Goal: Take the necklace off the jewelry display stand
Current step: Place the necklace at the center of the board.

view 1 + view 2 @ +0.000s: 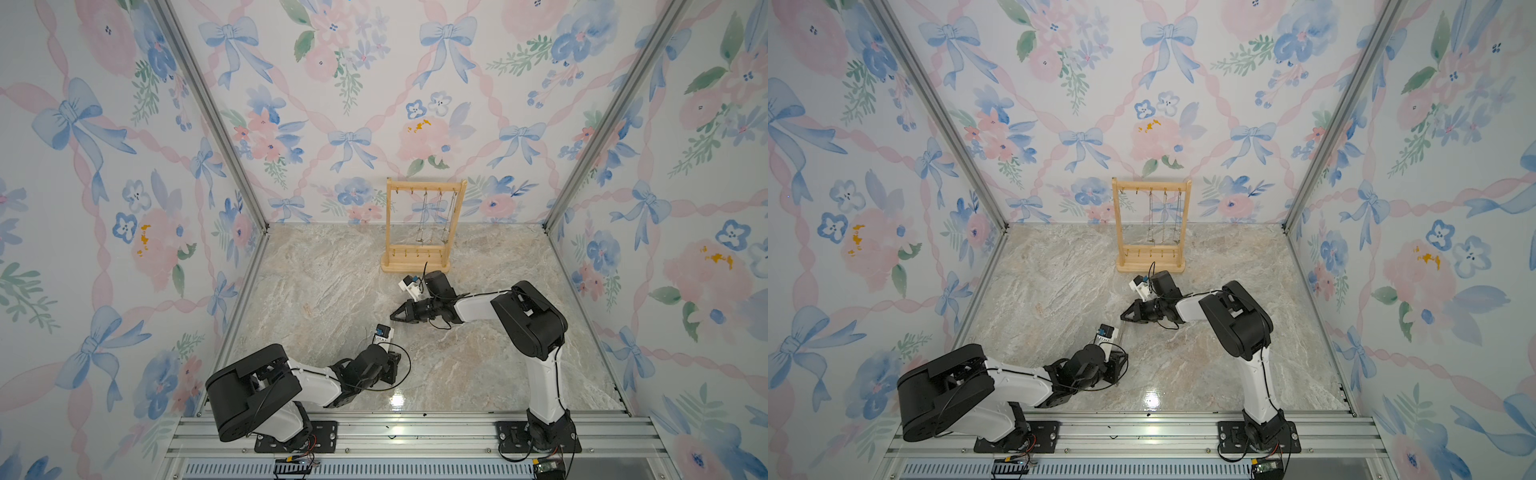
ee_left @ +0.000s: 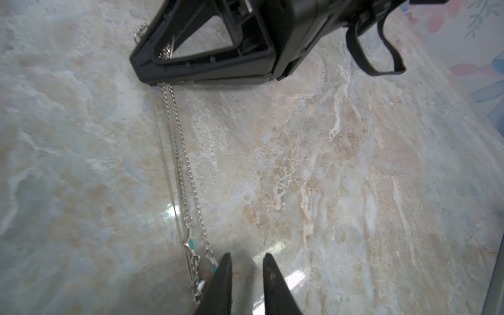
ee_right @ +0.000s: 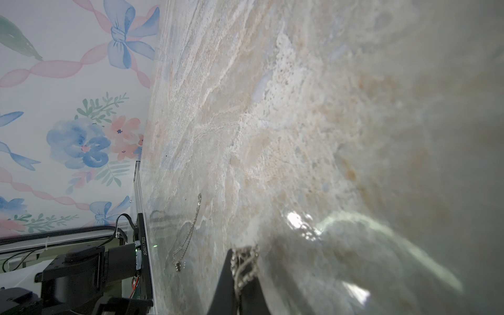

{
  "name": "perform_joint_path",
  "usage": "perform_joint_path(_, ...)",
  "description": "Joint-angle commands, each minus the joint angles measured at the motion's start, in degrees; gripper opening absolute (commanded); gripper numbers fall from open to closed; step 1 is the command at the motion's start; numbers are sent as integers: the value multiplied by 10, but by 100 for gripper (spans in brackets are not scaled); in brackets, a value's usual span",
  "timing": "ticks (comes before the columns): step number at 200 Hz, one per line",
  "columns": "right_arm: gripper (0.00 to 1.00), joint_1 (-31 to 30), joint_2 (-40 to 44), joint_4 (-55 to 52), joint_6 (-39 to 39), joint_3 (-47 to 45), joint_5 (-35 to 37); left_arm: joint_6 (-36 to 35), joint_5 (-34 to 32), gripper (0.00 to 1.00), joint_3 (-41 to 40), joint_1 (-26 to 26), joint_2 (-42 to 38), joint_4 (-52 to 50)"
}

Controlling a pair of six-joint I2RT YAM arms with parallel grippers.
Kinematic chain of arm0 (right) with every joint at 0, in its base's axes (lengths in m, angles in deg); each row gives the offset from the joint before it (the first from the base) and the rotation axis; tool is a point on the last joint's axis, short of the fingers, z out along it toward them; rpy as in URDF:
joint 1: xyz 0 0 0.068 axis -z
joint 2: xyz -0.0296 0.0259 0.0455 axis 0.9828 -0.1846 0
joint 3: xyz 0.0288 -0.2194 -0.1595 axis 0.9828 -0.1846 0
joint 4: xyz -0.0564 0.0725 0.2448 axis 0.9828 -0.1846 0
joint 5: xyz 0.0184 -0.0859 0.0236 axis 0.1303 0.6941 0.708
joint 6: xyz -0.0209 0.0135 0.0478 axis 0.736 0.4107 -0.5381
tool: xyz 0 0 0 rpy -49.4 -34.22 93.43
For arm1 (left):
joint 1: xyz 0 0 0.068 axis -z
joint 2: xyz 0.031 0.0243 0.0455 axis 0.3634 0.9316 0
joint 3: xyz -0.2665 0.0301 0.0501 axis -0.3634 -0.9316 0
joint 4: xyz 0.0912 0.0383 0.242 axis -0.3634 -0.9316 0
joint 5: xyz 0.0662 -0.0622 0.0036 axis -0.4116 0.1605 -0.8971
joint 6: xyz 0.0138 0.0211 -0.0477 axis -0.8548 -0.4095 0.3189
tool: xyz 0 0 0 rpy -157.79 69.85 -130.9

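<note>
The jewelry display stand (image 1: 424, 224) (image 1: 1152, 226) is a pale wooden frame at the back of the table, with three thin chains hanging from its top bar. Well in front of it, my right gripper (image 3: 242, 249) (image 1: 392, 316) is shut on a bunched silver necklace (image 3: 241, 266), low over the table. A silver chain with turquoise links (image 2: 188, 174) runs across the marble from under the right gripper (image 2: 133, 61) to just beside my left gripper (image 2: 246, 256). The left jaws stand slightly open with nothing between them. Whether both chain parts are the same necklace I cannot tell.
The marble tabletop (image 1: 332, 299) is enclosed by floral walls on three sides, with an aluminium rail (image 1: 415, 432) along the front edge. A chain stretch with a small pendant (image 3: 188, 237) lies on the table near the left arm (image 1: 316, 382).
</note>
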Motion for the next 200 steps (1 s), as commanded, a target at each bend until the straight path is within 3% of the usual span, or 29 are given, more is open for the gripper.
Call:
perform_joint_path(1,5,15,-14,2,13,22,35,3,8,23,-13,-5,25,-83)
perform_joint_path(200,20,16,-34,-56,26,58,68,9,16,22,-17,-17,44,-74)
